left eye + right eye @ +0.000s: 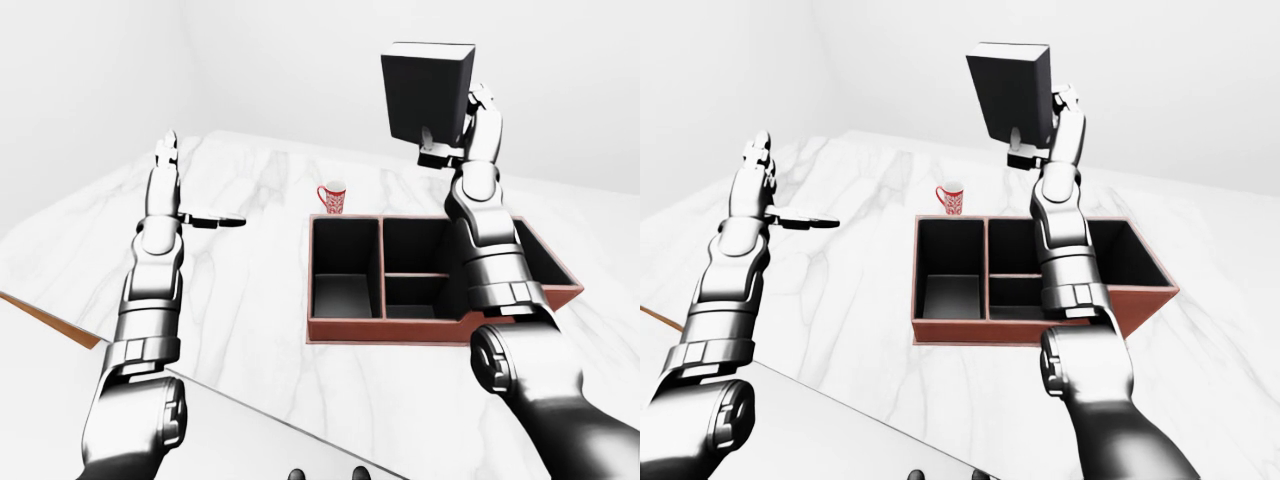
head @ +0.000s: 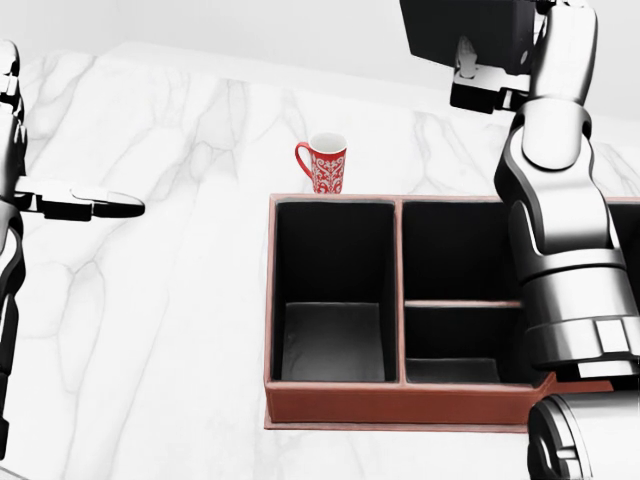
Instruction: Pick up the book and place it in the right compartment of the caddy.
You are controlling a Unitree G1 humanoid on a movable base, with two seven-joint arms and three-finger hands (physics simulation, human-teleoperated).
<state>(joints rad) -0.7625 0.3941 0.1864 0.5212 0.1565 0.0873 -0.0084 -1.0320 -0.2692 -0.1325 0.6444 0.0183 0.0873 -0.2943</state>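
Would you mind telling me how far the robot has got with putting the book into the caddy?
The pickup looks done: the right hand holds the dark book raised high above the caddy. In hand is carrying it over. Left to do: lower it into the right compartment, which shows nothing inside, and let go. The left hand hangs open over the table, and the red mug stands beside the caddy.

In the head view the black rectangular book [image 2: 465,30] runs off the top edge. My right forearm covers most of the right compartment of the brown leather caddy [image 2: 400,405], so I cannot see its floor. My right robot hand [image 1: 445,150] sits partly behind the book, its finger grip unclear. My left robot hand [image 2: 85,205] shows with its gripper open.
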